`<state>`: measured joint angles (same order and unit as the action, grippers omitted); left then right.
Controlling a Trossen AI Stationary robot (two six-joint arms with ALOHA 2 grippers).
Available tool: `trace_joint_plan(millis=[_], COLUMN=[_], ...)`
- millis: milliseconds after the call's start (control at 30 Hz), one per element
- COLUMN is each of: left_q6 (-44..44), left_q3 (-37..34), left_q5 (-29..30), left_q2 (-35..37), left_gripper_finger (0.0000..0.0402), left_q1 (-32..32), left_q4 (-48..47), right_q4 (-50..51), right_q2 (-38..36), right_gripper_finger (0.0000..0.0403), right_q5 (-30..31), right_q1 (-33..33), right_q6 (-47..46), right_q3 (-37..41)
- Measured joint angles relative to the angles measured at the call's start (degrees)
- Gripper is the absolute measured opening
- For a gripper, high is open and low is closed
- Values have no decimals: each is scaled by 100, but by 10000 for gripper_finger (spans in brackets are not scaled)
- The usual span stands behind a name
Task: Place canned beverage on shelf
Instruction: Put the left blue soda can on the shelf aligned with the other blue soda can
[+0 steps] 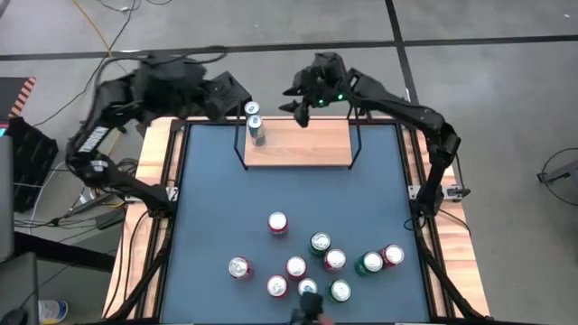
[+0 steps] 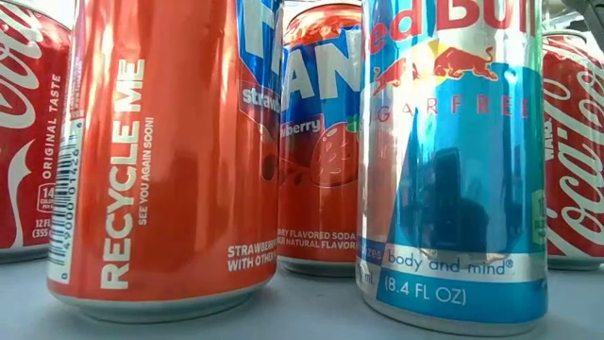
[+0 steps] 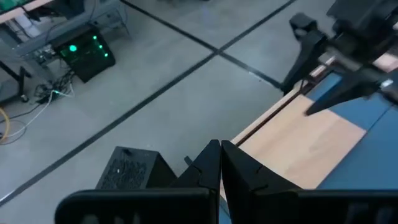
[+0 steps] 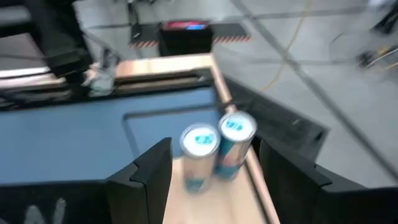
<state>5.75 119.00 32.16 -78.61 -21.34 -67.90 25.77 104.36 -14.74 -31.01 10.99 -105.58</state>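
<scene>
While the left gripper hangs past the tabletop's far edge with its fingers clenched on nothing, two slim cans stand upright, just beside each other, at the left end of the shelf. By the middle of the shelf's far edge hovers the right gripper, fingers spread and empty. Loose cans cluster near the tabletop's front edge.

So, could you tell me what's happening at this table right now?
A two-armed robot is stocking drink cans onto a small wooden shelf at the far end of the table. Two slim blue cans stand at the shelf's left end. The right gripper hovers open and empty by the shelf's far edge, facing those cans. The left gripper is shut, moving beyond the table's far left corner. About ten more cans wait at the near end.
</scene>
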Motion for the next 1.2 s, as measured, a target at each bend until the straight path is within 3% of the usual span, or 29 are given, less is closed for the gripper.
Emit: trace_joint_plan(millis=[200, 500, 633, 1200], left_q6=[11, -45, -97, -270], left_q3=[-2, -9, -11, -11], left_q5=[9, 4, 0, 7], left_q2=[234, 45, -37, -65], left_gripper_finger=[0, 0, 0, 0], left_q1=[52, 52, 54, 54], left_q4=[-42, -285, -360, -364], right_q4=[-1054, -1455, -1515, -1512], right_q2=[-3, 374, 731, 1517], right_gripper_finger=[234, 250, 256, 256], right_q5=[631, 752, 1493, 1481], right_q1=[310, 550, 734, 775], right_q6=[141, -541, -641, -802], right_q3=[517, 690, 547, 270])
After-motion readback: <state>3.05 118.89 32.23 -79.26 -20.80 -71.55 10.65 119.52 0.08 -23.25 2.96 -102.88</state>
